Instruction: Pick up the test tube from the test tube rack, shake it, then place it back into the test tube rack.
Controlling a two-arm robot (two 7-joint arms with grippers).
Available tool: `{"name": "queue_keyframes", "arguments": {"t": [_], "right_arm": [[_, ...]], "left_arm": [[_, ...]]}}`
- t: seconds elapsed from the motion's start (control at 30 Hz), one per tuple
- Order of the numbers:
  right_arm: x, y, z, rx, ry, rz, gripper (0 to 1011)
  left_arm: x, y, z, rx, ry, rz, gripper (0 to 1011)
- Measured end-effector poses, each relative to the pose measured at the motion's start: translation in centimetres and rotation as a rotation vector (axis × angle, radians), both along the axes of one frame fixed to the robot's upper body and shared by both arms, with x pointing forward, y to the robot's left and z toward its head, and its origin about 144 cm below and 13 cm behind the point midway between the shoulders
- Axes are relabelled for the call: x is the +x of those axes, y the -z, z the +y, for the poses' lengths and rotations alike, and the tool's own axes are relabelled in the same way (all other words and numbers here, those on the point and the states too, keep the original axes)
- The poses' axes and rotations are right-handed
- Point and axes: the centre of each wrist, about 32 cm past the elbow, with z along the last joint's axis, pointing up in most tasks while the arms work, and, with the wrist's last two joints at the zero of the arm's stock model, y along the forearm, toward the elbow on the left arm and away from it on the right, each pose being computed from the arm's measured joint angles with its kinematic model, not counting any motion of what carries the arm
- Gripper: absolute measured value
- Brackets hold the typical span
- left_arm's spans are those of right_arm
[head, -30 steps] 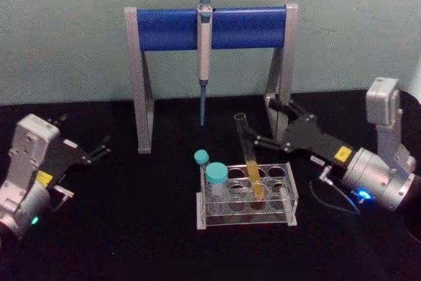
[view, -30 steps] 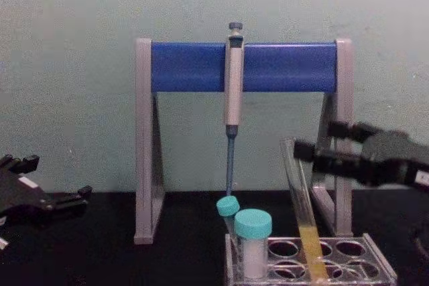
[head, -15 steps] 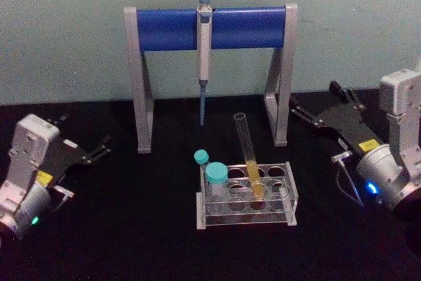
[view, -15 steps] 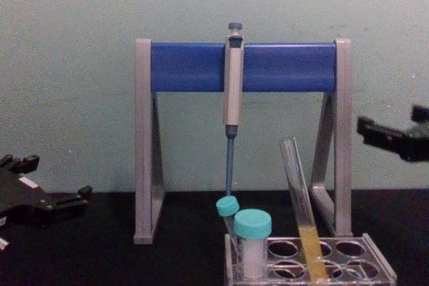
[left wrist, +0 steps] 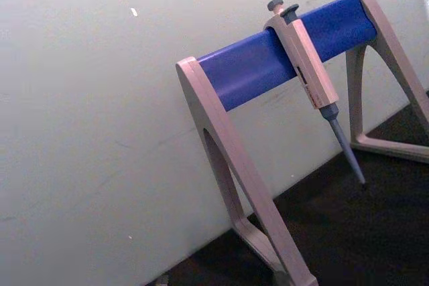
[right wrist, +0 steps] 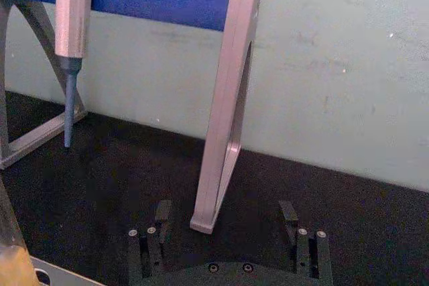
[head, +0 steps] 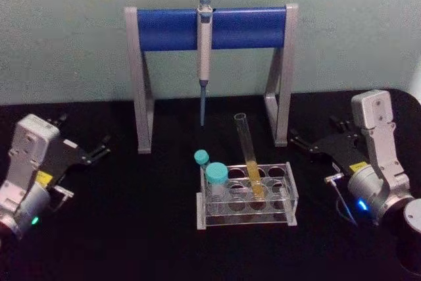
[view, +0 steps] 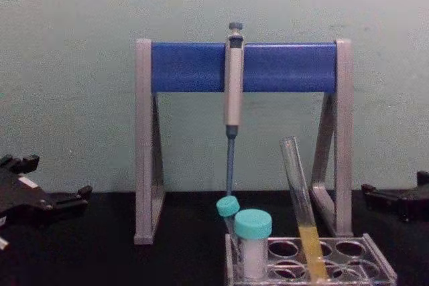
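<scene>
Right pincer (head: 314,147) has withdrawn from tube (head: 247,152) — now spread, empty, well apart. Left pincer (head: 89,153) parked, spread. Risk: tube leans in rack (head: 247,218) — a nudge could tip it.

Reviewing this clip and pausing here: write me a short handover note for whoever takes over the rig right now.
Right tool: open, empty, low over the table to the right of the test tube rack, clear of it.
Left tool: open, empty, parked at far left.
Test tube: standing in the rack, leaning, yellow liquid at the bottom, nothing touching it.
Done: the tube sits in the rack; whether it has been shaken cannot be told from this moment.
Left: if the shake is confirmed, nothing but parking the right arm.
</scene>
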Motion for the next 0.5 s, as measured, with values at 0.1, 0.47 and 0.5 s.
{"name": "queue_keyframes", "arguments": {"t": [0.1, 0.47, 0.5], "right_arm": [[0.07, 0.08, -0.07, 0.002, -0.001, 0.007, 1000], [0.04, 0.0, -0.04, 0.001, -0.003, 0.002, 1000], [0.04, -0.01, -0.04, 0.001, -0.003, 0.002, 1000]], "left_arm": [[0.0, 0.0, 0.0, 0.0, 0.0, 0.0, 1001], [0.0, 0.0, 0.0, 0.0, 0.0, 0.0, 1001], [0.0, 0.0, 0.0, 0.0, 0.0, 0.0, 1001]]}}
